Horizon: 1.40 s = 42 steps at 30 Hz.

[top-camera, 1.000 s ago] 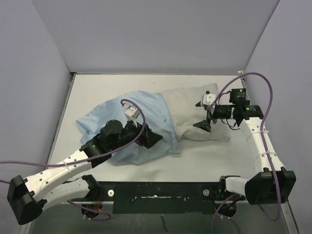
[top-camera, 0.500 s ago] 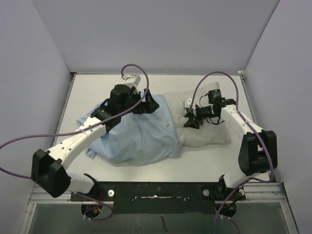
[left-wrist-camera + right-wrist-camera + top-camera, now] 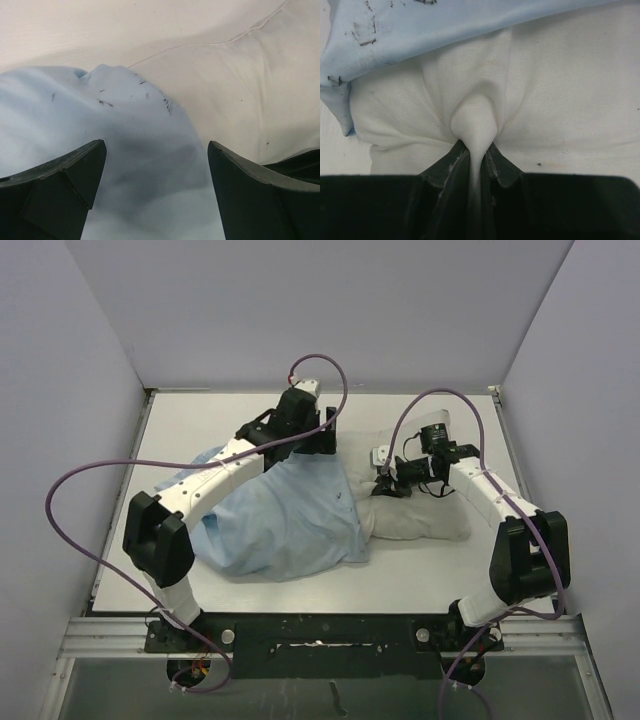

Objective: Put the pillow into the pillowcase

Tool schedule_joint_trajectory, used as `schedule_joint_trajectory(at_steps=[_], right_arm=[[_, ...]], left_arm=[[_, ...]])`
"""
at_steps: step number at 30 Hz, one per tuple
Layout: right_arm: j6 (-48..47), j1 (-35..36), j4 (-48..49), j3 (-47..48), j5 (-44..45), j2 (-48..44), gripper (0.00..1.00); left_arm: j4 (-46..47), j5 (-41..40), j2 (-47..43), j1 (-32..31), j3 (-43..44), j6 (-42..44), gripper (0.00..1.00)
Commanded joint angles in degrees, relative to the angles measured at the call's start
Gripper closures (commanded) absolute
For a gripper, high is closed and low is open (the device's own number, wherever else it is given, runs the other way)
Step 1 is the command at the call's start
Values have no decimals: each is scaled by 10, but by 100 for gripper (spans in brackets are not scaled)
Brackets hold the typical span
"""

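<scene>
The off-white pillow lies right of centre, its left part inside the light-blue pillowcase, which spreads to the left. My left gripper hovers open over the pillowcase's far edge, where the blue cloth meets the pillow. In the left wrist view the gripper has wide-apart jaws above the pillowcase, with the pillow to the right. My right gripper is on the pillow near the pillowcase mouth. It is shut on a pinched fold of the pillow, under the pillowcase hem.
The white table is boxed in by grey walls on three sides. Purple cables loop above both arms. A black rail runs along the near edge between the arm bases.
My left arm swung from the pillowcase's right-middle part to its far edge and stayed open. My right gripper shifted left over the pillow and shut on a fold of it.
</scene>
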Motion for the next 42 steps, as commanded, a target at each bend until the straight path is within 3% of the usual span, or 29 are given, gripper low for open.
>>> schedule_joint_trajectory(at_steps=[1,6,9,10,11,14,19,22,25,28,31,34,36,39,40,42], right_arm=[[3,13,-12,-9,-20,-14,100],[0,13,-15,-10,-25,-22,100],[0,13,-12,-14,-32,-30,100],[3,13,-10,-14,-37,-33,100],[12,12,-5,-14,-45,-38,100],[68,12,37,-24,-63,-63,100],[193,-4,173,-62,-49,-129,100],[239,-33,229,-91,-77,-167,100],[219,-56,236,-118,-130,-185,100],[116,-58,160,-110,-155,-173,90],[-40,-64,-7,-54,-184,-150,74],[-230,-84,-232,25,-220,-130,68],[-290,-103,-333,69,-229,-128,65],[-228,-139,-347,106,-232,-140,55],[-151,-153,-297,106,-227,-146,51],[76,-176,-115,83,-190,-161,33]], left_arm=[[-33,-42,61,-11,90,41,19],[-71,-31,113,-19,143,64,39],[-68,-1,114,-19,140,62,84],[-66,8,110,-20,145,64,95],[-66,15,106,-21,155,68,100],[-75,24,104,-39,234,89,100],[-108,69,157,-102,454,125,100],[-109,99,175,-142,493,131,100],[-82,111,153,-153,412,129,100],[22,123,94,-146,225,105,100],[154,135,33,-135,36,90,100],[265,150,-8,-128,-120,100,100],[318,157,-28,-127,-189,103,100],[364,163,-50,-126,-248,101,100],[375,164,-58,-127,-262,99,100],[391,162,-73,-127,-282,97,100]])
